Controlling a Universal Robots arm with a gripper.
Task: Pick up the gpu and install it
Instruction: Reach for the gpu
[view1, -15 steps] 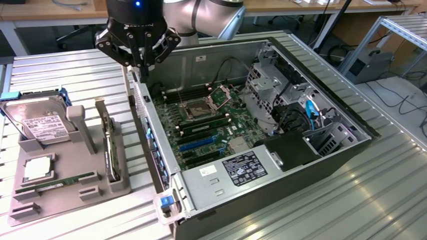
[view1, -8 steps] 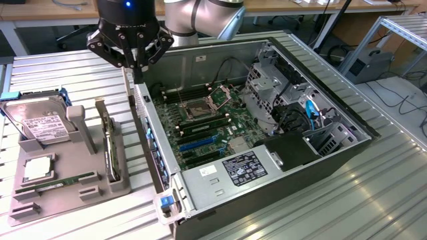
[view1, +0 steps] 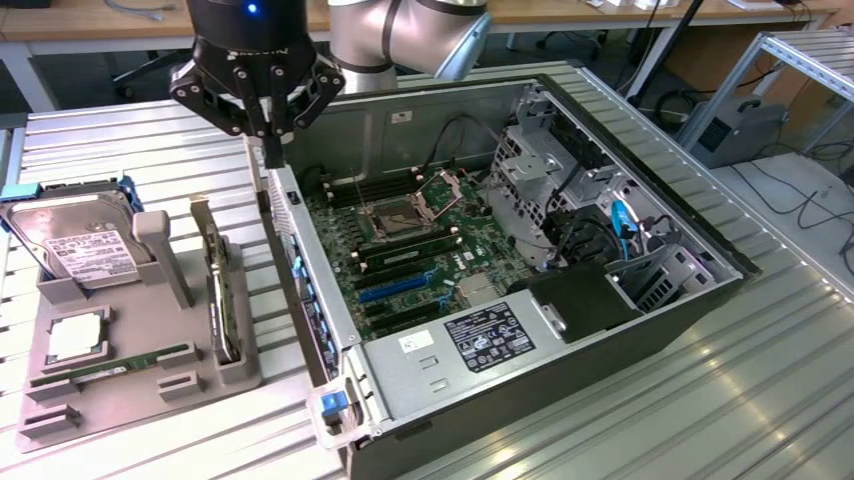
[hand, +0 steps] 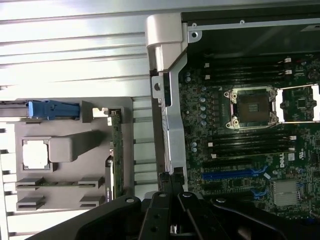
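Step in hand, as I judge it: the pick, not yet begun. The black multi-fingered gripper (view1: 272, 158) hangs over the rear wall of the open black-and-silver computer case (view1: 314, 290), jaws pressed together, apparently on nothing.

The gpu (view1: 218, 290), a thin dark green circuit card with a silver metal end bracket, stands on edge in a grey slotted plastic holder (view1: 120, 400). The holder lies just beside the case on the exterior view's left. The card is apart from the gripper and untouched. It shows edge-on, so its face is hard to read.

A grasp would call for opened jaws lined up along that narrow top edge.
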